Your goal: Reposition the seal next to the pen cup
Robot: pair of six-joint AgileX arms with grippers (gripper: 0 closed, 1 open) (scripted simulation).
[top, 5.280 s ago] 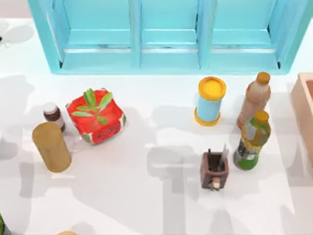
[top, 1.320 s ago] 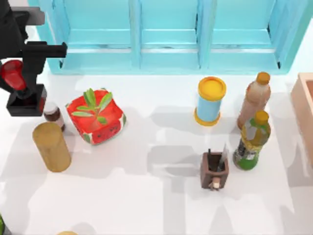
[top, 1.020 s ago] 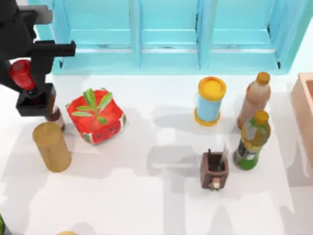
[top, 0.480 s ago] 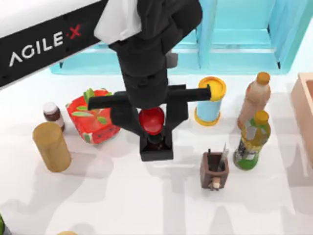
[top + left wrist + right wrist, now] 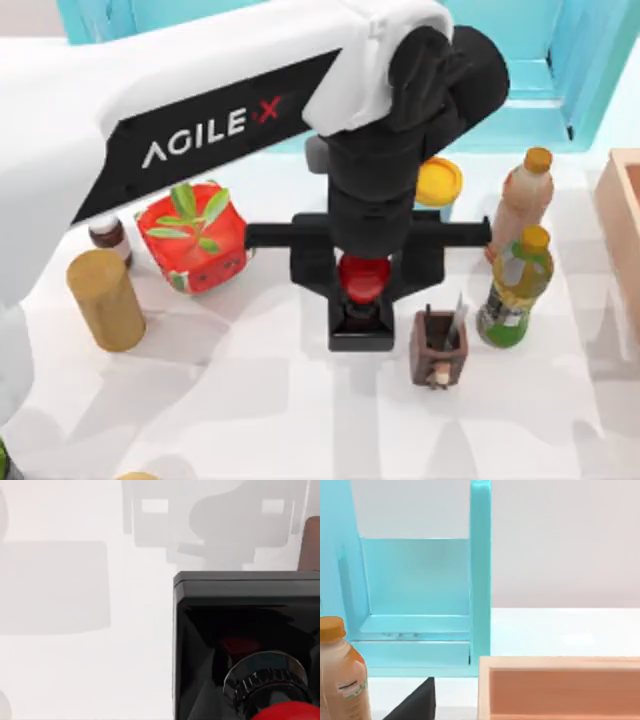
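My left gripper [image 5: 362,282] is shut on the seal [image 5: 362,276], gripping its glossy red knob, with the black square base [image 5: 360,326] hanging below. The seal is held above the table, just left of the pen cup [image 5: 438,347], a dark-brown square holder with pens sticking out. In the left wrist view the seal's black base [image 5: 240,625] and chrome collar show over the white table, and a brown edge of the pen cup [image 5: 311,545] sits close beside it. My right arm is parked off to the right, its wrist camera facing the blue shelf.
A red planter [image 5: 195,240], a tan wooden cylinder [image 5: 105,300] and a small brown bottle [image 5: 108,232] stand at the left. A blue cylinder with a yellow top [image 5: 440,185], a brown bottle [image 5: 520,200] and a green bottle [image 5: 515,285] flank the pen cup. A wooden box [image 5: 625,225] is at the right edge.
My left arm has carried the seal from the far left, over the planter, to just left of the pen cup. Nothing else on the table has moved.
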